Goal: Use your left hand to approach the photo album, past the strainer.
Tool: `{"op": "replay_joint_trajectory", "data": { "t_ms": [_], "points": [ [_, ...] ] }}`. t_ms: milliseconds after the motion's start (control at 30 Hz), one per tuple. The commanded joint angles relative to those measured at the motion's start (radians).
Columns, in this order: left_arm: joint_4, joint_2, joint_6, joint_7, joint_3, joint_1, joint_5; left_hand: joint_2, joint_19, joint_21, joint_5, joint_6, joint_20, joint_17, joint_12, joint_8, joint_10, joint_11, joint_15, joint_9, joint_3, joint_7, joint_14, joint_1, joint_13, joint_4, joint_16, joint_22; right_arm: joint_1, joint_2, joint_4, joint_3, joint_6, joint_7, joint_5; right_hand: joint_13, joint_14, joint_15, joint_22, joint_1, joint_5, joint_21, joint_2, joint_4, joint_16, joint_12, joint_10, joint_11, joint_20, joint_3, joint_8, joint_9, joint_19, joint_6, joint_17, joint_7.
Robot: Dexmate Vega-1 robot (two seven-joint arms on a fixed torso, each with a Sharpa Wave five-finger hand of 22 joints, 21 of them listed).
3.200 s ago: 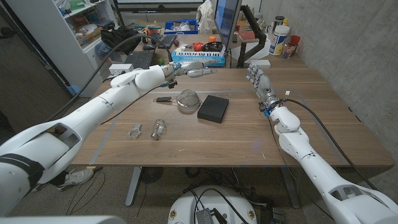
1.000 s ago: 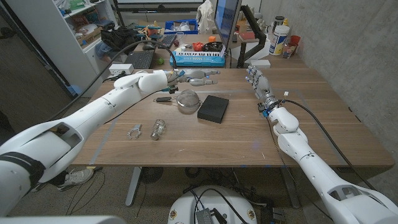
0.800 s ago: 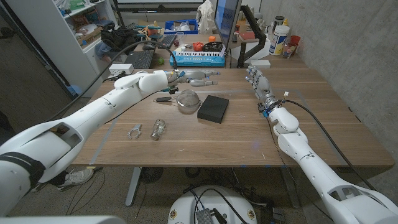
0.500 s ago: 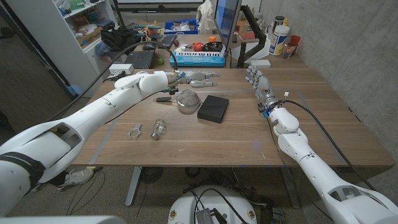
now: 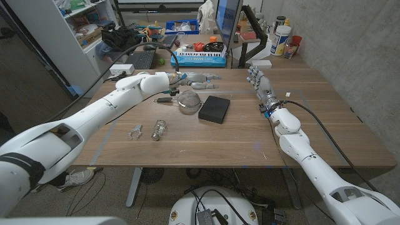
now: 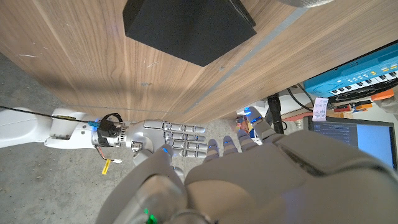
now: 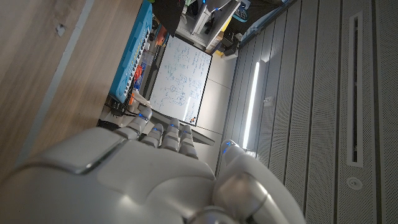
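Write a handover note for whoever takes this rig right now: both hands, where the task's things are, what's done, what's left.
Left hand: holds nothing, fingers stretched out, in the air beyond the strainer toward the table's far edge.
Right hand: holds nothing, fingers apart, over the table's right side, away from the job's things.
Photo album: black, lying flat mid-table, just right of the strainer; it looks untouched.
Done: the left hand is well above and behind the strainer.
Left: bring the left hand right and nearer, onto the photo album, probably keeping above the strainer's rim.
Also on the table: a small jar and a metal clip, near the front left.
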Motion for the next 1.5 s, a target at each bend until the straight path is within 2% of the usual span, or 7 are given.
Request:
{"op": "replay_joint_trajectory", "data": {
  "t_ms": [33, 867, 1133, 1200, 1267, 1400, 1500],
  "points": [
    [-0.007, 0.0, 0.011, -0.016, 0.004, 0.001, 0.003, -0.001, -0.042, -0.006, 0.003, 0.012, -0.012, 0.001, 0.005, 0.006, -0.023, -0.003, -0.008, 0.003, -0.004, 0.001, -0.077, 0.013, 0.004, 0.0, 0.003, 0.003, 0.0, 0.0, 0.004, -0.002, 0.0, 0.004, 0.001, 0.003, 0.003, -0.003, 0.006, 0.01, 0.005, -0.004, 0.1, -0.006, -0.003, 0.005, 0.006, 0.001, -0.066, 0.005, 0.006, 0.003, 0.005, 0.009, 0.001, -0.003],
    [0.004, 0.002, 0.018, -0.038, 0.017, -0.003, 0.013, -0.007, -0.027, -0.011, 0.006, 0.029, -0.011, 0.0, 0.004, 0.005, -0.007, -0.008, -0.009, 0.003, -0.012, -0.001, -0.061, 0.022, 0.003, -0.004, 0.005, 0.003, 0.008, 0.007, 0.019, -0.005, 0.0, 0.01, -0.001, 0.003, 0.003, -0.003, 0.006, 0.01, 0.005, -0.009, 0.1, -0.006, -0.004, 0.005, 0.006, 0.002, -0.066, 0.005, 0.006, 0.003, 0.007, 0.008, 0.001, -0.002],
    [0.004, 0.002, 0.014, -0.03, 0.017, -0.001, 0.018, -0.011, 0.013, -0.016, 0.011, 0.151, -0.017, -0.002, 0.025, 0.037, 0.094, -0.002, -0.012, 0.005, -0.021, 0.008, 0.002, 0.038, 0.004, -0.009, 0.021, 0.001, 0.006, 0.007, 0.017, -0.003, 0.0, 0.009, -0.002, 0.003, 0.003, -0.003, 0.006, 0.01, 0.005, -0.011, 0.101, -0.006, -0.004, 0.004, 0.006, 0.003, -0.066, 0.005, 0.006, 0.003, 0.007, 0.008, 0.001, -0.002],
    [0.0, 0.003, 0.02, -0.038, 0.018, -0.001, 0.018, -0.012, 0.03, -0.018, 0.012, 0.169, 0.012, -0.002, 0.032, 0.037, 0.139, 0.0, -0.005, 0.005, -0.023, 0.006, 0.032, 0.045, 0.005, -0.011, 0.029, 0.0, 0.005, 0.006, 0.016, -0.003, 0.0, 0.009, -0.002, 0.003, 0.003, -0.001, 0.006, 0.01, 0.005, -0.012, 0.101, -0.006, -0.004, 0.005, 0.006, 0.004, -0.064, 0.005, 0.006, 0.003, 0.008, 0.007, 0.001, -0.001],
    [0.002, 0.003, 0.018, -0.039, 0.02, -0.002, 0.019, -0.012, 0.038, -0.018, 0.013, 0.173, 0.016, -0.002, 0.031, 0.035, 0.147, 0.003, -0.004, 0.004, -0.025, 0.003, 0.04, 0.048, 0.005, -0.012, 0.029, -0.001, 0.004, 0.007, 0.015, -0.002, 0.0, 0.008, -0.001, 0.003, 0.003, -0.002, 0.006, 0.01, 0.005, -0.012, 0.1, -0.006, -0.004, 0.004, 0.006, 0.004, -0.065, 0.005, 0.006, 0.003, 0.008, 0.008, 0.001, -0.001],
    [0.006, 0.002, 0.017, -0.049, 0.023, -0.005, 0.018, -0.011, 0.047, -0.023, 0.015, 0.191, -0.025, -0.002, 0.018, 0.035, 0.139, -0.007, -0.016, 0.004, -0.027, 0.001, 0.039, 0.054, 0.005, -0.013, 0.024, -0.001, 0.002, 0.006, 0.014, -0.002, -0.002, 0.007, -0.001, 0.003, 0.003, -0.001, 0.006, 0.01, 0.005, -0.013, 0.101, -0.006, -0.004, 0.004, 0.006, 0.004, -0.064, 0.005, 0.006, 0.003, 0.009, 0.008, 0.001, 0.0],
    [-0.002, 0.003, 0.031, -0.055, 0.024, -0.003, 0.022, -0.011, 0.047, -0.026, 0.015, 0.194, -0.025, -0.002, 0.014, 0.033, 0.136, -0.011, -0.024, 0.004, -0.028, -0.001, 0.037, 0.056, 0.005, -0.013, 0.022, -0.001, 0.001, 0.007, 0.014, -0.001, -0.001, 0.007, 0.0, 0.003, 0.003, -0.003, 0.006, 0.01, 0.005, -0.014, 0.101, -0.006, -0.004, 0.004, 0.005, 0.003, -0.065, 0.005, 0.006, 0.003, 0.008, 0.008, 0.001, -0.002]
  ]
}}
